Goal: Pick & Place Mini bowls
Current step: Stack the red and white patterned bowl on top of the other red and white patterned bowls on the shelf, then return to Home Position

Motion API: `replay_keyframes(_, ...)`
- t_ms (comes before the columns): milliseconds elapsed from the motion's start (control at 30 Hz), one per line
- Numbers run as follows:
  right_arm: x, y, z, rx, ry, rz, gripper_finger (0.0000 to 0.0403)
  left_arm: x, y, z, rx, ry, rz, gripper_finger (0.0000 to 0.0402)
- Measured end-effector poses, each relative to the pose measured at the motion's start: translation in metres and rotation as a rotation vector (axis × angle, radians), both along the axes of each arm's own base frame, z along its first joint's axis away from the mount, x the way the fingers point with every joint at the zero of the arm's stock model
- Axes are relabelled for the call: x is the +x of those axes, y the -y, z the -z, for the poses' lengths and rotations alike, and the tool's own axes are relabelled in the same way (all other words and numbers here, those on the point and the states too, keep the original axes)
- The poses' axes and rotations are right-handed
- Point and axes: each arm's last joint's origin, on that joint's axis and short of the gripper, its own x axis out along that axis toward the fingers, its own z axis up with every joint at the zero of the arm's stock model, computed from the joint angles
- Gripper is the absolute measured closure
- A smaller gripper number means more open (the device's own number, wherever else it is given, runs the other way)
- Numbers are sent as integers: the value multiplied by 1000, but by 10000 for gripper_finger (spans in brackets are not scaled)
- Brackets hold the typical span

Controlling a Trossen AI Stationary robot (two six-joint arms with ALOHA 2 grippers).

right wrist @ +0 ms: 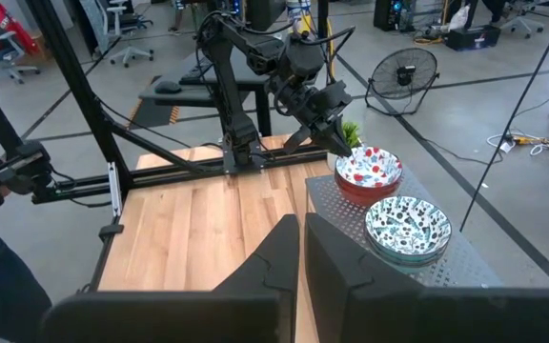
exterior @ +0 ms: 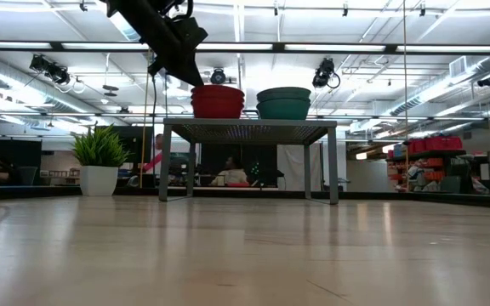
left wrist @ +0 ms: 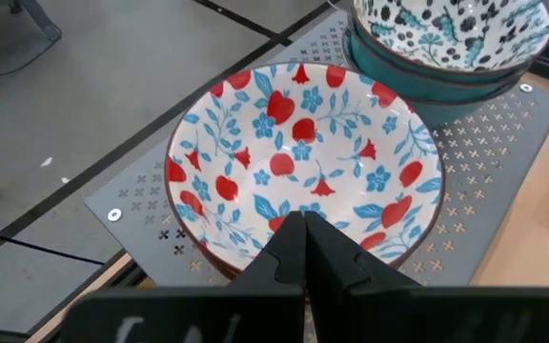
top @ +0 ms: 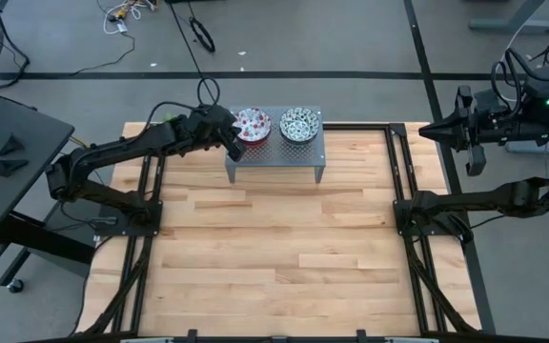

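Left claw (top: 238, 148) shut beside red bowls (top: 253, 124).

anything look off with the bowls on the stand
Nothing stands out. The red bowls and green bowls sit in two neat, level stacks side by side on the grey stand. The left gripper is at the red stack's rim, fingers shut.

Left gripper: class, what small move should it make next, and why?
Probably open its fingers. The left gripper is shut and hovers at the near rim of the red-flowered white ceramic bowls stacked on the grey perforated metal stand, so it cannot yet straddle that rim.
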Motion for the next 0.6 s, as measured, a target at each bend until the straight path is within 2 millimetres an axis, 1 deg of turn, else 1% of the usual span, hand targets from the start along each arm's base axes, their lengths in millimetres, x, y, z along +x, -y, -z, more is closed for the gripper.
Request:
replay_keyframes(133, 0, 0, 0, 0, 0, 0, 378, 0, 0, -1, 4, 8, 2, 401)
replay_keyframes(300, 0, 0, 0, 0, 0, 0, 378, -6, 3, -9, 5, 41, 25, 401)
replay_keyframes(600, 0, 0, 0, 0, 0, 0, 378, -18, 19, -28, -48, 156, 180, 401)
